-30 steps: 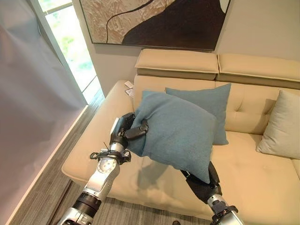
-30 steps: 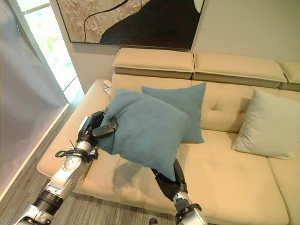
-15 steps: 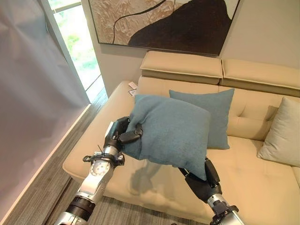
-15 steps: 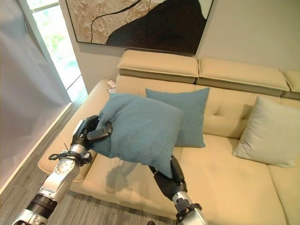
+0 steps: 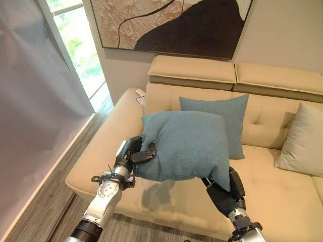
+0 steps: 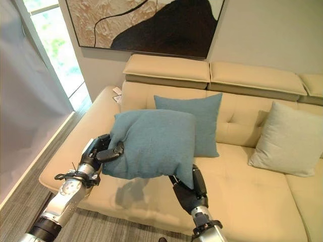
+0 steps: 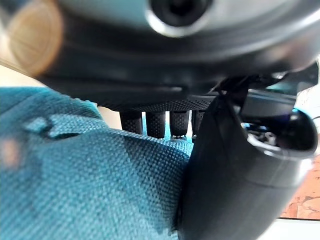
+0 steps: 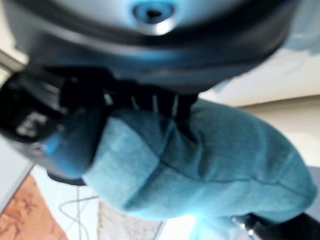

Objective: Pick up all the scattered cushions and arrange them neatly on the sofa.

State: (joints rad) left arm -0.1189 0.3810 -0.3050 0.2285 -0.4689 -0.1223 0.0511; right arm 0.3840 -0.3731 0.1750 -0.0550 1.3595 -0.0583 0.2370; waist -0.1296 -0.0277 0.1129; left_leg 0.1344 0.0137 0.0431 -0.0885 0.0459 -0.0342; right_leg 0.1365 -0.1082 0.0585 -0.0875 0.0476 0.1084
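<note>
**Desk:** What goes under this one?

**Photographer:** A humanoid carries a teal cushion [image 5: 184,146] above the front of the beige sofa [image 5: 282,201], one corner in the left fist, another resting in the open right hand. The left robot hand [image 5: 137,153] has its thumb and fingers pinched on the cushion's window-side corner; the right robot hand [image 6: 187,190] stays open against the lower corner nearest the sofa's front edge.

**Desk:** Where is it in relation to the rest?

**Photographer:** Hanging clear of the sofa seat, just in front of a second teal cushion [image 5: 222,121] that leans upright against the sofa back. A pale cushion [image 6: 282,138] stands further along the sofa, well away from the window end.

**Desk:** And the job still to do?

**Photographer:** My reading: set it down. To do it well, both hands should carry it toward the sofa back, level, and stand it beside the leaning teal one without knocking that over, and release only once its bottom edge rests on the seat.
</note>
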